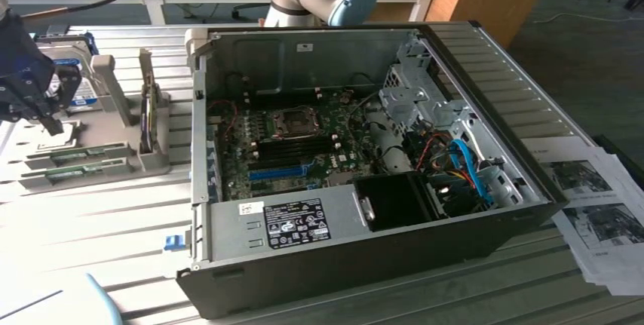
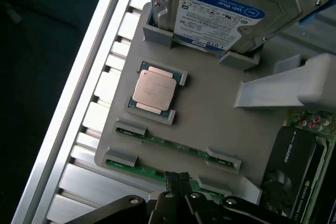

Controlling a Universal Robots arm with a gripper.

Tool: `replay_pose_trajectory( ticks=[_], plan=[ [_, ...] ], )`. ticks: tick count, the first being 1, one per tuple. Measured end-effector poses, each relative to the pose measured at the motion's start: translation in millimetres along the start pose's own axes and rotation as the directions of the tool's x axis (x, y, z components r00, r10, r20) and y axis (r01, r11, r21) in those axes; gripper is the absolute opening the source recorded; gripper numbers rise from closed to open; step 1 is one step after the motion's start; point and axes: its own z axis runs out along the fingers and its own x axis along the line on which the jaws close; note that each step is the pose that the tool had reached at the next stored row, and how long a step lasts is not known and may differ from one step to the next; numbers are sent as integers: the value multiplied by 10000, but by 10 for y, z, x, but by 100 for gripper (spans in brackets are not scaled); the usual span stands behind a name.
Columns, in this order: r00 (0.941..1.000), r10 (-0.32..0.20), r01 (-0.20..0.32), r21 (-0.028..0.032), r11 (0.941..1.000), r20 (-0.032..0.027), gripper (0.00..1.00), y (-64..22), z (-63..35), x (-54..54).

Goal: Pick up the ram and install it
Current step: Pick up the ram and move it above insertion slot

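Observation:
Two rams lie in the slots of a grey holder [image 2: 210,114]: one ram [image 2: 173,144] further in, the other ram [image 2: 144,170] at the holder's edge. In the exterior view the rams [image 1: 75,157] show as green strips at the far left. My gripper [image 2: 177,178] is shut, with its dark fingertips together over the edge ram. From the exterior view the gripper [image 1: 45,125] hangs just above the holder [image 1: 101,148]. Whether the tips touch the stick I cannot tell. Both sticks sit in their slots.
The holder also carries a CPU [image 2: 153,88], an upright hard drive [image 2: 220,19] and a graphics card [image 2: 296,166]. An open computer case [image 1: 503,76] with its motherboard [image 1: 292,144] fills the middle of the slatted table. Printed sheets [image 1: 599,212] lie at the exterior view's right.

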Motion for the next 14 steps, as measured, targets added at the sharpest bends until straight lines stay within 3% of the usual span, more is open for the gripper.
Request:
replay_pose_trajectory(
  ticks=[3,7,11,14],
  plan=[
    [9984,-560,560,-12,9984,-24,9,0,0,0],
    [9918,-1277,1277,-29,9918,-52,9,0,1,0],
    [9800,-1991,1990,-49,9800,-81,9,0,3,0],
    [9674,-2532,2531,-65,9674,-101,9,0,5,0]
  ],
)
